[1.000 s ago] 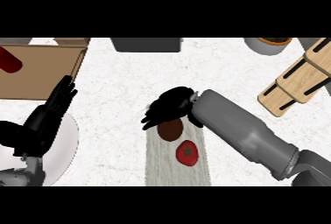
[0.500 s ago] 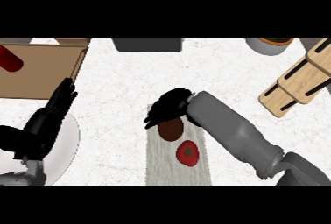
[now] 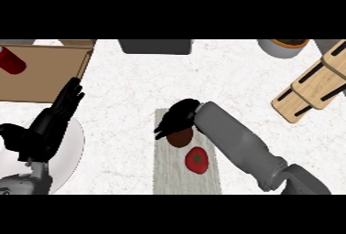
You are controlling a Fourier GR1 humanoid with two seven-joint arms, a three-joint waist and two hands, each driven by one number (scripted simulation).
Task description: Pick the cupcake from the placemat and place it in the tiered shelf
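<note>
Looking down from the head view, the cupcake [image 3: 180,137] is sitting near the far end of the grey placemat [image 3: 177,176], which is lying on the white counter [image 3: 135,87] and running toward its near edge. A red tomato [image 3: 196,160] is lying just beside the cupcake, on the mat's nearer part. The right hand [image 3: 177,118] is hanging over the cupcake's far side, fingers curled down and touching or nearly touching its top; whether they are actually closing round it cannot be told, since the hand is hiding that side. Only the brown lower part of the cupcake is showing.

Judging by what it is, the cupcake is likely light, soft and easily crushed at the top, so the firmer base or wrapper sides look like the place to take hold.

The left hand [image 3: 47,128] is resting open at the left edge, fingers straight and holding nothing, partly over a white plate [image 3: 71,157]. The wooden tiered shelf [image 3: 314,84] is standing at the far right corner, well apart from the mat.
</note>
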